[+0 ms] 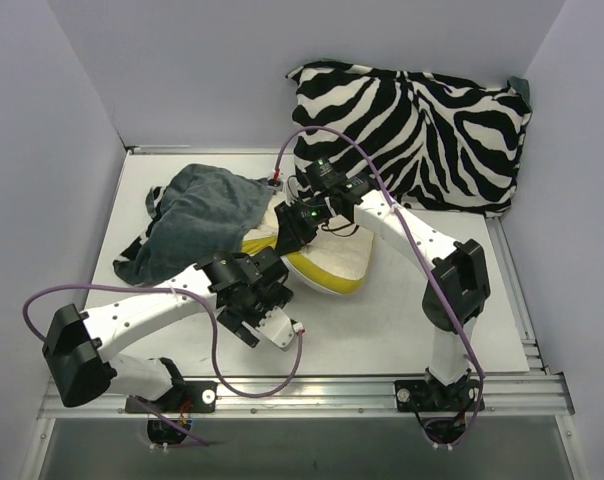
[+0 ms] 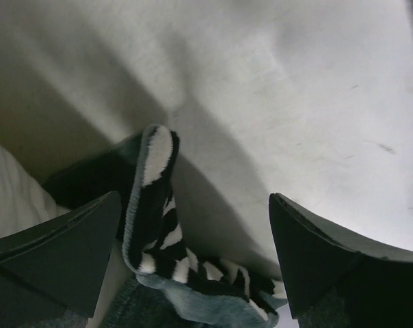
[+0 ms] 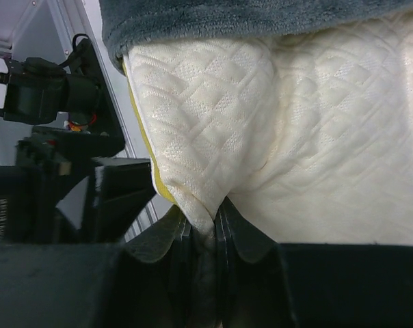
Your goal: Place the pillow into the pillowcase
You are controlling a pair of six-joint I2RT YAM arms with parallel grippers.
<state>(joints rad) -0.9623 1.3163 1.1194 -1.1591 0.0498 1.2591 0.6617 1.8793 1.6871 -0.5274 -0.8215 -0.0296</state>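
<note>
You see the pillow (image 3: pixel 309 130) in cream, with a quilted diamond pattern and a yellow edge. The pillowcase (image 1: pixel 197 220) shows you dark grey-teal plush, with black-and-white zebra stripes on its turned-out face. The cushion (image 1: pixel 412 130) is zebra-striped with a teal corner. The table (image 1: pixel 402 320) is white.

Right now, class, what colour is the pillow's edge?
Yellow; the pillow shows it best in the top view.
</note>
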